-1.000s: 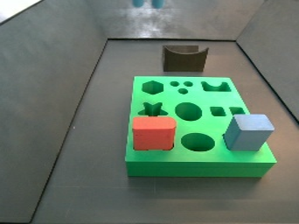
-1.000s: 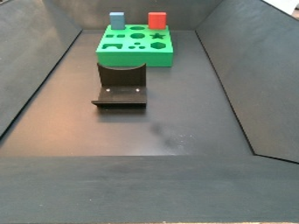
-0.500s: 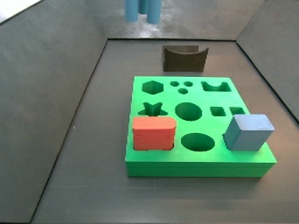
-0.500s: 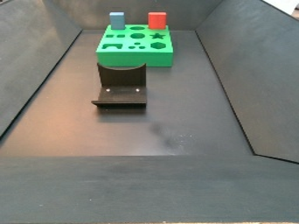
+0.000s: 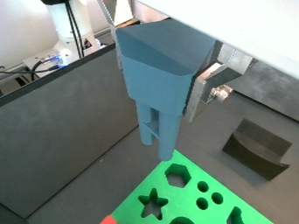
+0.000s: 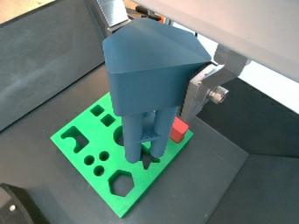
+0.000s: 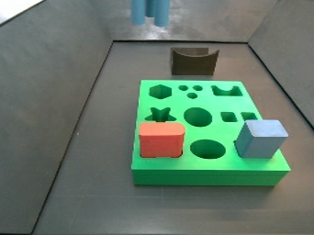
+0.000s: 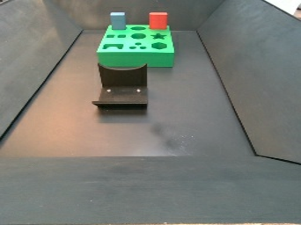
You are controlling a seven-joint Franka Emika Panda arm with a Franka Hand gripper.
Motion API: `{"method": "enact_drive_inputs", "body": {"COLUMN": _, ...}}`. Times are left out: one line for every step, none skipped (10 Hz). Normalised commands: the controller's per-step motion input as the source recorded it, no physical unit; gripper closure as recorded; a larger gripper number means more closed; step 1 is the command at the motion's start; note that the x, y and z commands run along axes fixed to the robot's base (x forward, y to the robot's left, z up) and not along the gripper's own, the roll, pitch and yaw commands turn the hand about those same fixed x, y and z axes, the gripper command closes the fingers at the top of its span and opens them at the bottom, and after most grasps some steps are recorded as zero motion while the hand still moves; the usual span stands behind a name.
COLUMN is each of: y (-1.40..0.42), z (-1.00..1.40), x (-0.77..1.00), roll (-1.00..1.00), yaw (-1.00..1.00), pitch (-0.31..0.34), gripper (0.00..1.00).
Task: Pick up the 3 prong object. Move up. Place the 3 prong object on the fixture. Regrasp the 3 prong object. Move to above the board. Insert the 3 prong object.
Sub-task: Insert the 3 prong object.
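- the gripper (image 6: 176,109) hangs high above the board (image 6: 84,150), its silver finger (image 6: 201,86) pressed against the 3 prong object (image 6: 146,87), pinching it.
- the 3 prong object points prongs-down over the board's cutouts; in a side view only its lower end (image 7: 151,10) shows, well above the board (image 7: 207,170).
- on the board stand a red block (image 7: 161,140) and a pale blue cube (image 7: 262,138).
- the fixture (image 7: 193,61) sits on the floor just behind the board.

Steel-blue 3 prong object (image 5: 160,92) hangs upright (prongs down) above green board (image 5: 201,194).
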Motion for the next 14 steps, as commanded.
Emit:
{"method": "enact_drive_inputs", "body": {"y": 0.31, "z": -0.01, "x": 0.29, "roll": -0.20, "yaw": -0.29, "pitch": 0.000, "gripper": 1.00}}
{"method": "enact_drive_inputs", "body": {"y": 0.34, "z": -0.05, "x": 0.28, "roll": -0.21, "yaw": -0.31, "pitch": 0.000, "gripper": 1.00}}
{"method": "enact_drive_inputs", "body": {"y": 0.28, "z": -0.15, "x": 0.31, "roll": -0.17, "yaw": -0.28, "pitch": 0.000, "gripper": 1.00}}
{"method": "enact_drive_inputs", "body": {"y": 0.24, "z": -0.18, "x": 0.29, "roll": -0.16, "yaw": -0.33, "pitch": 0.000, "gripper": 1.00}}
{"method": "enact_drive_inputs", "body": {"y": 0.22, "z": -0.13, "x": 0.28, "roll": -0.15, "yaw": -0.37, "pitch": 0.000, "gripper": 1.00}}
{"method": "enact_drive_inputs", "body": {"y": 0.20, "z": -0.11, "x": 0.31, "roll": -0.16, "yaw": -0.41, "pitch": 0.000, "gripper": 1.00}}
{"method": "enact_drive_inputs", "body": {"y": 0.19, "z": -0.10, "x": 0.26, "roll": -0.13, "yaw": -0.49, "pitch": -0.007, "gripper": 1.00}}
{"method": "enact_drive_inputs", "body": {"y": 0.17, "z": -0.08, "x": 0.27, "roll": -0.12, "yaw": -0.54, "pitch": -0.017, "gripper": 1.00}}
{"method": "enact_drive_inputs", "body": {"y": 0.13, "z": -0.07, "x": 0.25, "roll": -0.10, "yaw": -0.61, "pitch": -0.023, "gripper": 1.00}}
{"method": "enact_drive_inputs", "body": {"y": 0.09, "z": -0.07, "x": 0.23, "roll": -0.08, "yaw": -0.66, "pitch": -0.027, "gripper": 1.00}}
{"method": "enact_drive_inputs", "body": {"y": 0.05, "z": -0.07, "x": 0.19, "roll": -0.06, "yaw": -0.72, "pitch": -0.040, "gripper": 1.00}}
{"method": "enact_drive_inputs", "body": {"y": 0.02, "z": -0.08, "x": 0.20, "roll": -0.04, "yaw": -0.71, "pitch": -0.027, "gripper": 1.00}}
{"method": "enact_drive_inputs", "body": {"y": 0.00, "z": -0.15, "x": 0.21, "roll": 0.00, "yaw": -0.66, "pitch": 0.000, "gripper": 1.00}}
{"method": "enact_drive_inputs", "body": {"y": 0.00, "z": -0.16, "x": 0.16, "roll": 0.00, "yaw": -0.73, "pitch": 0.000, "gripper": 1.00}}
